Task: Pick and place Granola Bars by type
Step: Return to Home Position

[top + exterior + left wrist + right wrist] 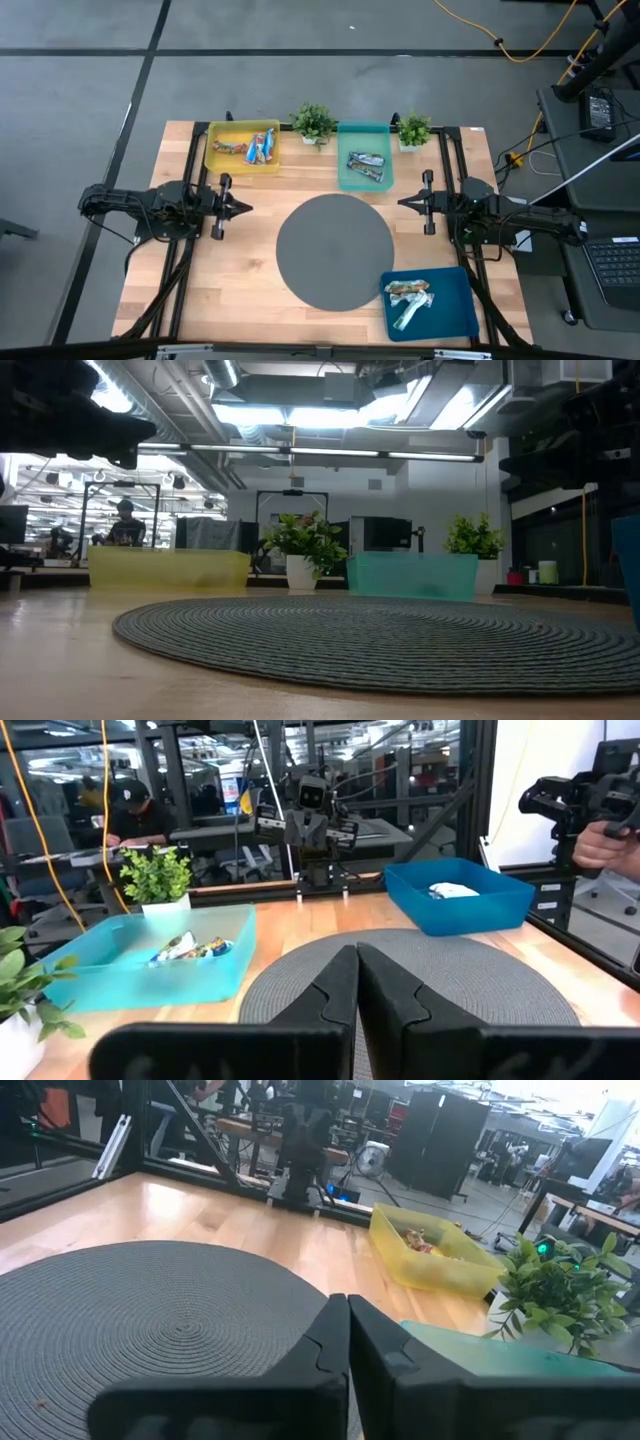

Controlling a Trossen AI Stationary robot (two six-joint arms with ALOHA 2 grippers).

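The granola bars lie sorted in three trays. Several blue-and-white and brown ones (252, 148) rest in the yellow tray (242, 147), silvery grey ones (365, 165) in the teal tray (364, 156), and green-marked ones (410, 298) in the blue tray (432, 303). My left gripper (246, 209) waits shut at the left of the round grey mat (335, 251), pointing at it. My right gripper (402, 202) waits shut at the mat's right. In the wrist views both pairs of fingers (356, 982) (347, 1332) are closed together above the mat.
Two small potted green plants (314, 123) (414, 130) stand at the far edge beside the teal tray. The black frame rails run along both table sides. A person sits beyond the table in the room (135, 815), and a hand (605, 845) shows at the right.
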